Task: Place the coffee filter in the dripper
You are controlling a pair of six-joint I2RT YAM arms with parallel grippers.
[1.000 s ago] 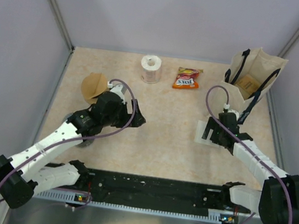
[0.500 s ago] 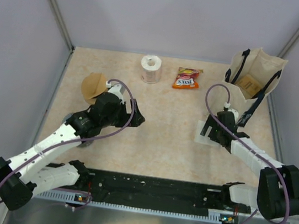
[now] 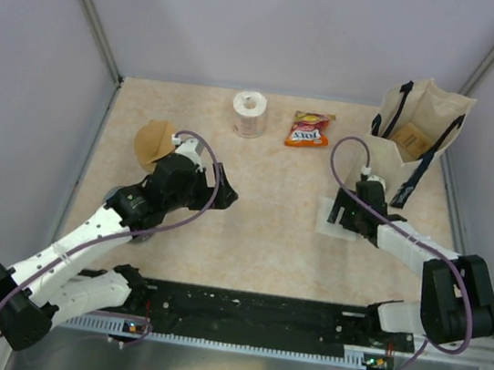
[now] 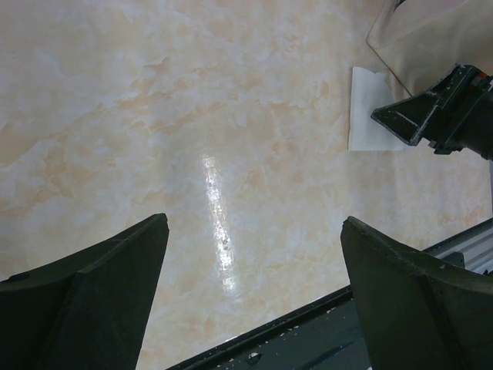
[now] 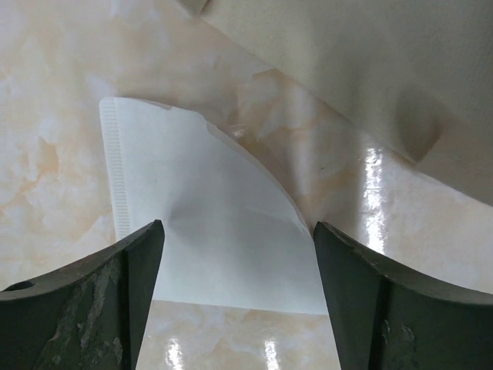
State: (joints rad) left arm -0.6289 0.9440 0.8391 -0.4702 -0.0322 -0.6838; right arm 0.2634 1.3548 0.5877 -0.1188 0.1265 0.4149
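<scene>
Right gripper [image 5: 237,231] has its jaws apart, low over the filter [image 5: 208,216], which lies flat between them. Just behind is a bag [image 3: 416,126]. Far to its left are a packet [image 3: 309,130] with unreadable writing, a roll [image 3: 250,114], the wide-open left gripper [image 4: 253,225] and the dripper [image 3: 153,141].

Top view looks down over the whole table [image 3: 259,233]; left wrist looks rightward across it; right wrist hangs close above the filter [image 5: 208,223]; all three show it.
</scene>
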